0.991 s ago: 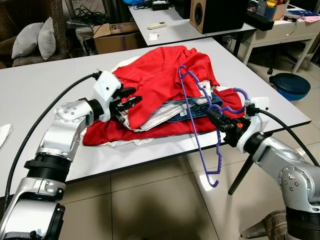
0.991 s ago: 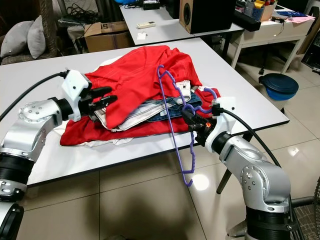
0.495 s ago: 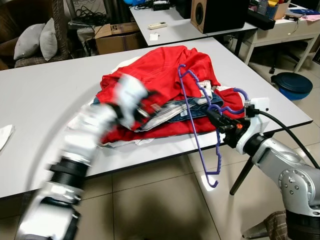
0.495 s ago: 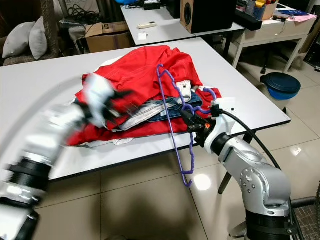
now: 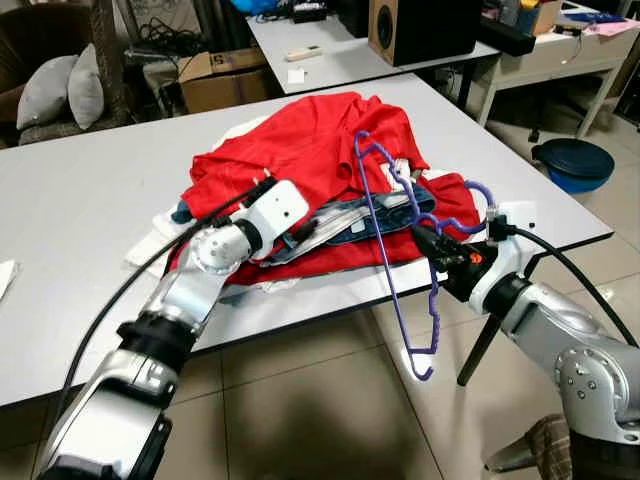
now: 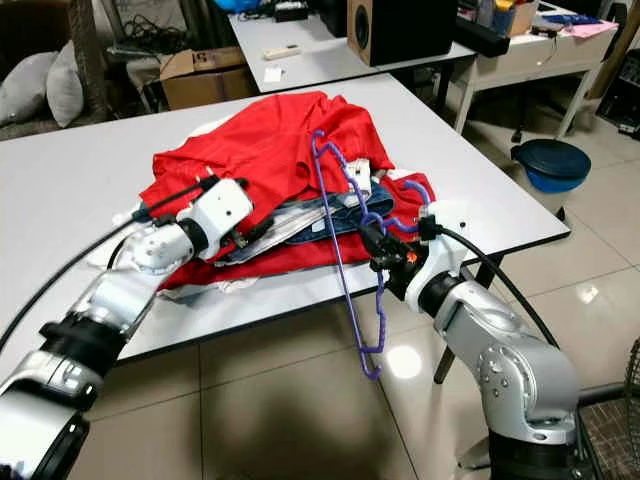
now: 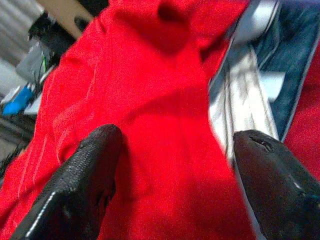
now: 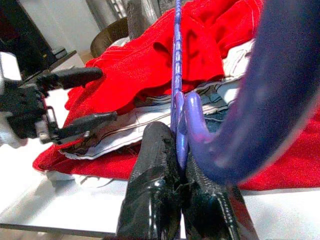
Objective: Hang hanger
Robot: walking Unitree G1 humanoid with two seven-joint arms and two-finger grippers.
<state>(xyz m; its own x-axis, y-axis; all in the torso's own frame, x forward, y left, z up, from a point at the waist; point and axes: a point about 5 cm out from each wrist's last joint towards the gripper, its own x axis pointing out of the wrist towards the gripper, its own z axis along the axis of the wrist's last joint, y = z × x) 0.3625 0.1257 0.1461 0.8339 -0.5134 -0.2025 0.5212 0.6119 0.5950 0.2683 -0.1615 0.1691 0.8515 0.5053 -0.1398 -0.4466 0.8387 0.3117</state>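
A purple hanger [image 5: 375,215] is held tilted in the air in front of a pile of clothes on the white table [image 5: 90,190]; its lower end hangs past the front edge. My right gripper [image 5: 432,243] is shut on the hanger near its hook, and the right wrist view shows its fingers [image 8: 155,165] pinching the purple bar [image 8: 176,65]. The pile is a red garment [image 5: 300,150] over striped and denim pieces. My left gripper [image 5: 305,228] is open at the pile's front. In the left wrist view its fingers [image 7: 85,180] stand wide apart over red cloth [image 7: 160,100].
Behind stands a second table with a black speaker [image 5: 420,30]. A cardboard box [image 5: 235,75] and grey cushions [image 5: 60,90] are at the back left. A blue bin [image 5: 570,160] sits on the tiled floor to the right.
My left arm has swung right, from the pile's left edge to its front, with the fingers now at the cloth. The right gripper has kept hold of the hanger.
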